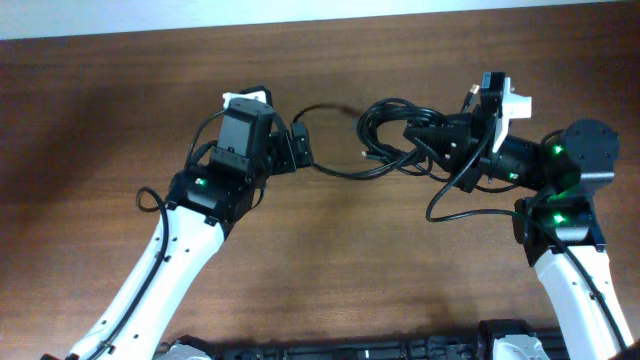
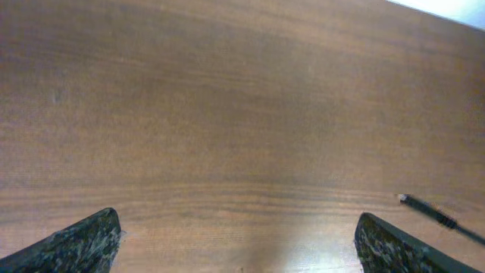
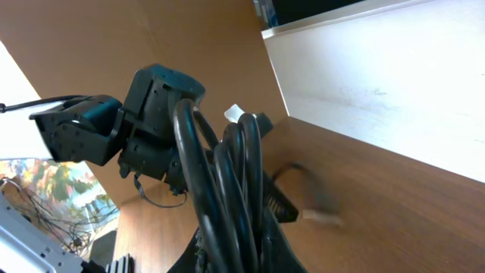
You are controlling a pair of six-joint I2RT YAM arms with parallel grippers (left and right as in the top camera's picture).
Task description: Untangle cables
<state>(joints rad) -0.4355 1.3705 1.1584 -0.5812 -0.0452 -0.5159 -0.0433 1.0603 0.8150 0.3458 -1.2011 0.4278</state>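
Note:
The cables (image 1: 385, 108) are thin black cords bunched in loops at the table's back middle. One strand (image 1: 335, 170) trails left toward my left gripper (image 1: 298, 146). My right gripper (image 1: 418, 135) is shut on the bundle's right side. In the right wrist view the cables (image 3: 227, 182) rise as a thick bunch out of the shut right gripper (image 3: 242, 246), with a blurred pale plug (image 3: 322, 218) beside them. The left gripper (image 2: 236, 231) stands wide open over bare wood, and a cable end (image 2: 426, 209) lies just beyond its right finger (image 2: 394, 250).
The wooden table (image 1: 330, 260) ends at a pale wall (image 1: 320, 15) along the back. A black rack (image 1: 350, 350) runs along the front edge. The left arm (image 3: 144, 114) shows behind the bundle in the right wrist view.

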